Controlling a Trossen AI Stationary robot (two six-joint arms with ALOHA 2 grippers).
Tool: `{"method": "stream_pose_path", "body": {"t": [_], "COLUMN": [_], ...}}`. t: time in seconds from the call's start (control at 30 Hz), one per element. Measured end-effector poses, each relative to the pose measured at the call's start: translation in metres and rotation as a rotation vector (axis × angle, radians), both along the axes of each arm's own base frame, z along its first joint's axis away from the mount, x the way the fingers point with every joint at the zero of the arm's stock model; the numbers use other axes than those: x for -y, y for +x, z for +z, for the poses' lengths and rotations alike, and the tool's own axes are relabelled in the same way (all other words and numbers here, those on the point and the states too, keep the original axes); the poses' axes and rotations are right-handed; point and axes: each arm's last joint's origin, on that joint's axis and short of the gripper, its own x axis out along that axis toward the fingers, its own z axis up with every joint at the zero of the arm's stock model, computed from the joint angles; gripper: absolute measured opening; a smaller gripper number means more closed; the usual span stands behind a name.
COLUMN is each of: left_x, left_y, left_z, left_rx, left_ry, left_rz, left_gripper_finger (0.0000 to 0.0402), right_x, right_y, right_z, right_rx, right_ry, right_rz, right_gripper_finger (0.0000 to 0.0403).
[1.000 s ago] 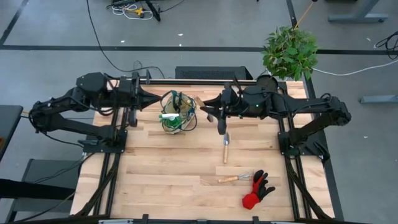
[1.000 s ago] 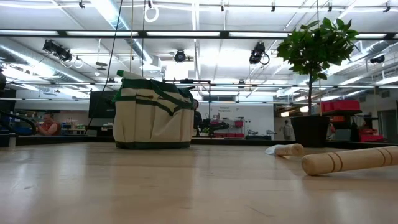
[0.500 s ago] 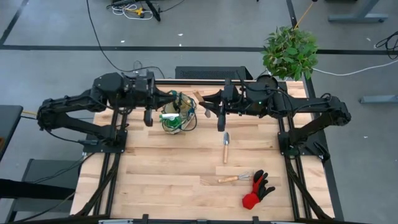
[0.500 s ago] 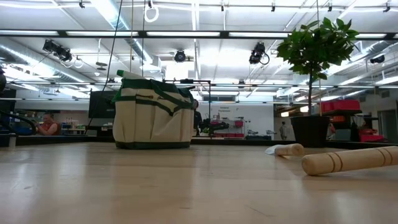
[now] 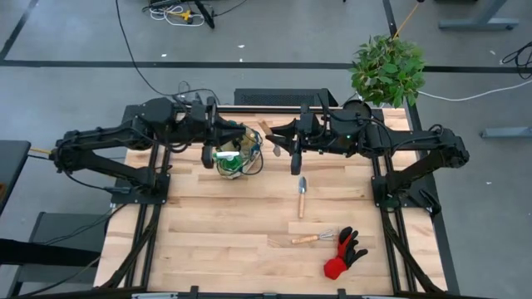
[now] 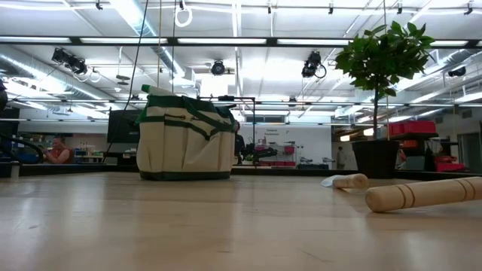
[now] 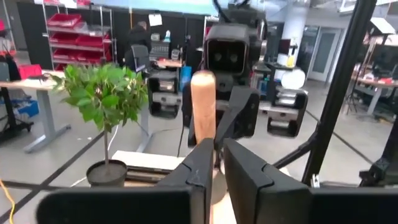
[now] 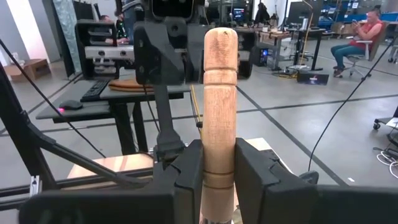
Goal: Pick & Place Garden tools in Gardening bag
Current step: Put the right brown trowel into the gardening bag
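Plainly, two wooden-handled tools [image 5: 302,197] [image 5: 312,238], one glove [image 5: 343,254] lie loose.

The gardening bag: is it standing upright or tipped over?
Upright. The gardening bag sits flat on the table, walls vertical, opening facing up in the high view.

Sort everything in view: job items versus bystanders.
Job: gardening bag, trowel, small rake, red-and-black glove, wooden-handled tool gripped by the right end effector.
Bystanders: potted plant, floor cables.
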Motion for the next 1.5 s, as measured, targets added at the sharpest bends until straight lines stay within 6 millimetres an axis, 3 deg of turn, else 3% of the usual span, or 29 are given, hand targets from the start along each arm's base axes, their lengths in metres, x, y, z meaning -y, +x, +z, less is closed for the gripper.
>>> {"method": "stream_pose_path", "body": {"t": [1.0,1.5], "left_x": [-0.004,-0.004], "left_y": [0.024,0.027], "left_z": [-0.006,-0.003], "left_rx": [0.044,0.089], "left_ry": [-0.032,-0.029], "left_rz": [0.03,0.029], "left_gripper_finger": [0.0247,0.0278], "right_x": [0.0,0.0], "right_y": [0.0,0.0], "right_z": [0.0,0.0], "right_rx": [-0.005,0.001], "right_ry": [-0.023,-0.023], "right_rz": [0.002,0.001], "right_gripper_finger": [0.0066,0.0066]}}
